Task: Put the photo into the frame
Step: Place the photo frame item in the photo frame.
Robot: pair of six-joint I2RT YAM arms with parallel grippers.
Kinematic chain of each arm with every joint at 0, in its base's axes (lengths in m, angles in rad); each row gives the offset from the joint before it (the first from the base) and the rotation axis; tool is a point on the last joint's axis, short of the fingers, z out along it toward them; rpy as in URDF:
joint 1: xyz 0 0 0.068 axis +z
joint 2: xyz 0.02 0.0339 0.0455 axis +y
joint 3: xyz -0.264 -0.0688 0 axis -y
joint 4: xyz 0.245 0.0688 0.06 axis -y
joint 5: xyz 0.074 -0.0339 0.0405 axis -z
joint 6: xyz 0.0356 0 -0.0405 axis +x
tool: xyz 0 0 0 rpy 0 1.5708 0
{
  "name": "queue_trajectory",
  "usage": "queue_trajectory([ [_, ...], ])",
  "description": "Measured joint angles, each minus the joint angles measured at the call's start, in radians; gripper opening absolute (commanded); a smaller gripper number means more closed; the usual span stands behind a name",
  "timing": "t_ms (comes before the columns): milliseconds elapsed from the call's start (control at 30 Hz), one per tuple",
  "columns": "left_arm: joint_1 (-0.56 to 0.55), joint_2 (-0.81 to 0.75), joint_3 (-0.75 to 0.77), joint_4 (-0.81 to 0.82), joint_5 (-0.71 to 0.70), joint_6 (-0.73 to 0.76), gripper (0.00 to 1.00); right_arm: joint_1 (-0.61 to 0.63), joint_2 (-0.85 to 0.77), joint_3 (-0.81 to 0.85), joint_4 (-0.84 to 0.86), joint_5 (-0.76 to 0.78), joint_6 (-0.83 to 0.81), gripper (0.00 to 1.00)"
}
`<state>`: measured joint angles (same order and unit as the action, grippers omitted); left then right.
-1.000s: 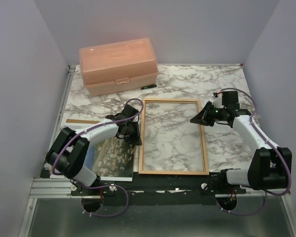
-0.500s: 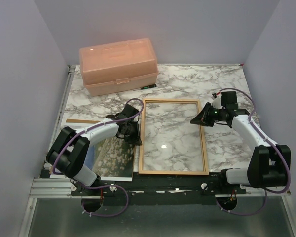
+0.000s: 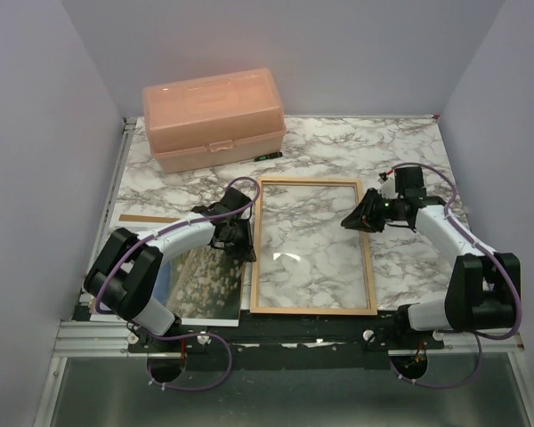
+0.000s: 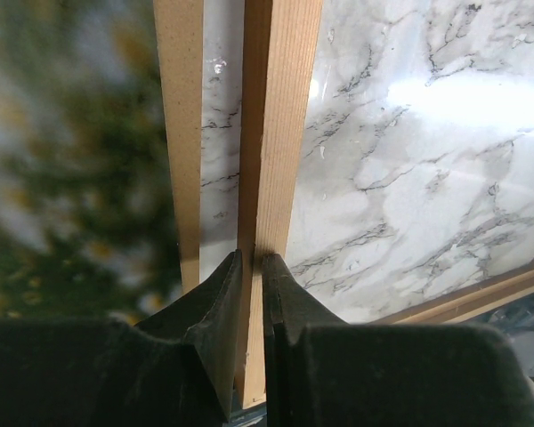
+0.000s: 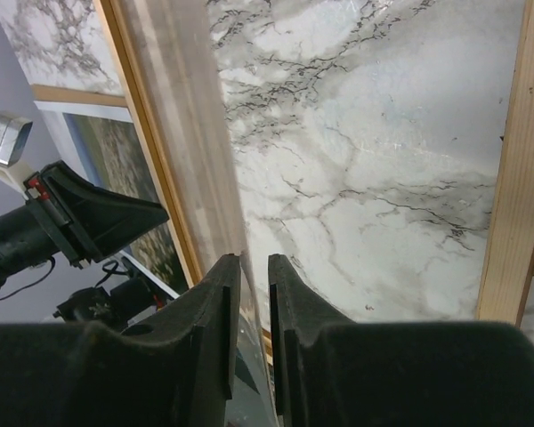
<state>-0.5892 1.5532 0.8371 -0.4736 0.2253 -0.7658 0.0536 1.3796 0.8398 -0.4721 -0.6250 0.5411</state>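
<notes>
The orange-brown wooden frame (image 3: pixel 369 267) lies flat in the middle of the marble table. My left gripper (image 3: pixel 246 246) is shut on its left rail (image 4: pixel 276 133), one finger on each side of the wood. A clear pane (image 5: pixel 191 124) sits in the frame, its right edge running up between the fingers of my right gripper (image 5: pixel 254 258). Those jaws stand slightly apart, wider than the pane's edge. The right gripper (image 3: pixel 347 220) hovers just inside the frame's right rail (image 5: pixel 516 178). The photo (image 3: pixel 205 280), meadow side up, lies left of the frame, partly under my left arm, and shows blurred in the left wrist view (image 4: pixel 71 178).
A brown backing board (image 3: pixel 147 218) pokes out from under the photo, its edge (image 4: pixel 180 133) close beside the frame. A pink plastic box (image 3: pixel 214 117) stands at the back left, with a small dark object (image 3: pixel 267 156) by its front corner. Grey walls close three sides.
The right gripper's jaws have parted from shut. The glare on the pane slid left and slightly up. The left gripper keeps its grip on the frame's rail.
</notes>
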Motion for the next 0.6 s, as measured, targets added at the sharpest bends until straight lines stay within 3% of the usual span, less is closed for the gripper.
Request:
queue_trajectory([
  [367,0.0,0.019,0.019,-0.022,0.003,0.016,0.16,0.01,0.034,0.0,-0.038,0.007,-0.019,0.75],
  [600,0.0,0.024,0.019,-0.027,0.005,0.018,0.16,0.027,0.04,0.0,-0.047,0.027,-0.033,0.91],
])
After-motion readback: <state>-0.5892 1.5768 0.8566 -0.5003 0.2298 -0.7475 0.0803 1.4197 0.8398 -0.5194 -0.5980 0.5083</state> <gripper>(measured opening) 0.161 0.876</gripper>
